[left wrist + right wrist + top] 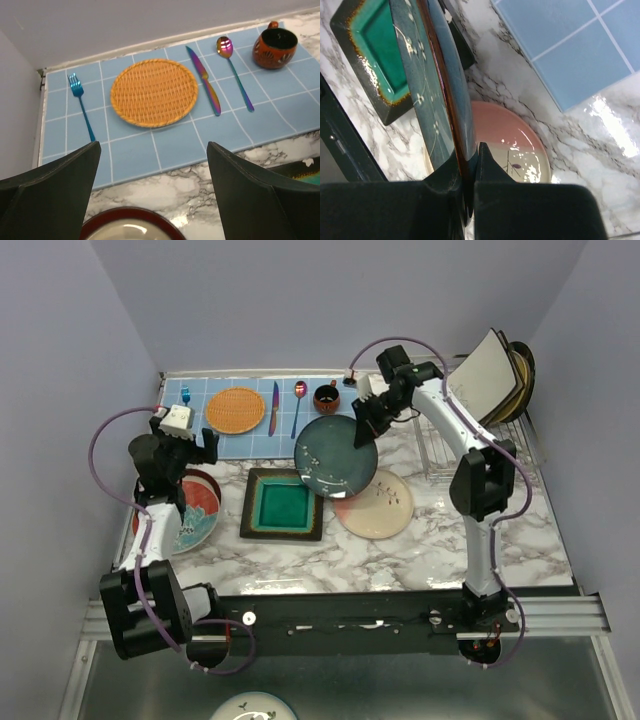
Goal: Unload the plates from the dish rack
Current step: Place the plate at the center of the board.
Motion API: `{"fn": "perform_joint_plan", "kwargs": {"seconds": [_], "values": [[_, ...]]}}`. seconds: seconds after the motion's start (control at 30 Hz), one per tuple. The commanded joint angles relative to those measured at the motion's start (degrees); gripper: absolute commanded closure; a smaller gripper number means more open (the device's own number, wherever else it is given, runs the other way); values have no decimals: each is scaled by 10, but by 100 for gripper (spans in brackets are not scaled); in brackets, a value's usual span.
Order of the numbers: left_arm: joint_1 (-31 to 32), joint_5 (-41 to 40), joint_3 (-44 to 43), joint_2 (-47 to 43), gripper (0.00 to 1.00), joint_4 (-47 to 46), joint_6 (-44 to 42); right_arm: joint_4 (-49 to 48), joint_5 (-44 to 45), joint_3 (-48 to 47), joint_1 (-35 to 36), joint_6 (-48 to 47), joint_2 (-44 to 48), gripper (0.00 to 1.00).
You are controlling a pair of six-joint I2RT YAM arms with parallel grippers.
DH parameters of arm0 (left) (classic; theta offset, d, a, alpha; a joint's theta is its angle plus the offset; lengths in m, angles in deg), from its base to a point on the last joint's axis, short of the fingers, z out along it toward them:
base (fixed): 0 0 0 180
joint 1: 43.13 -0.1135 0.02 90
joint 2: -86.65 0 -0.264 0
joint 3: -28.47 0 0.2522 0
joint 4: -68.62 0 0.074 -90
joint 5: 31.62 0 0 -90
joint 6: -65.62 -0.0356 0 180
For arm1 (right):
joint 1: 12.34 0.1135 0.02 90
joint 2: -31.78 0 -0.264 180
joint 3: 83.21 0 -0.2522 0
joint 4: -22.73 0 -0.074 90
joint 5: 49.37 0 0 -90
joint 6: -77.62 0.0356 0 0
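Plate [337, 453] rim's clamped in your right gripper [470, 200]; tilt it flat, set down clear of pink plate [385, 508]. Left gripper [152, 150] jaws apart.

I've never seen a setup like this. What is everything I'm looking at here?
Placemat: one, blue tiled, far left of the table.
Woven mat: one, orange, on the placemat.
Fork: one, blue, left of the woven mat.
Knife, spoon: one each, iridescent, right of the woven mat.
Cup: one, dark red, at the placemat's right end.
Flowered plate: one, dark blue, held tilted above the table.
Square plate: one, teal, table centre.
Round plate: one, pink and cream, right of the square plate.
Red-rimmed plate: one, near left.
Dish rack: one, silver wire, far right.
Racked plates: several, cream in front, dark behind.
Left gripper: open, empty.
Right gripper: shut on the flowered plate.
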State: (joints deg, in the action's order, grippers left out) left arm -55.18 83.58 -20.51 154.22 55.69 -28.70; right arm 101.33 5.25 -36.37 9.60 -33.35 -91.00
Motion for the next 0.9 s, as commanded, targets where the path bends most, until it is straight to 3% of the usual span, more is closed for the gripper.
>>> {"fn": "perform_joint_plan", "kwargs": {"seconds": [0.0, 0.13, 0.27, 0.47, 0.73, 0.87], "values": [[-40, 87, -35, -21, 5, 113, -44, -24, -124, -63, 15, 36, -25, 99], [-46, 91, -56, -19, 5, 146, -58, -13, -219, -108, 19, 51, -60, 99], [-47, 86, -59, -14, 5, 144, -59, -75, -275, -87, 28, 99, -68, 99], [-47, 100, -67, -1, 5, 177, -112, -122, -268, -69, 54, 130, -70, 99], [-67, 273, -130, 50, 9, 320, -167, -148, -230, -18, 65, 115, -46, 99], [-76, 301, -175, 70, 10, 379, -188, -150, -185, 14, 65, 94, -23, 99]]}}
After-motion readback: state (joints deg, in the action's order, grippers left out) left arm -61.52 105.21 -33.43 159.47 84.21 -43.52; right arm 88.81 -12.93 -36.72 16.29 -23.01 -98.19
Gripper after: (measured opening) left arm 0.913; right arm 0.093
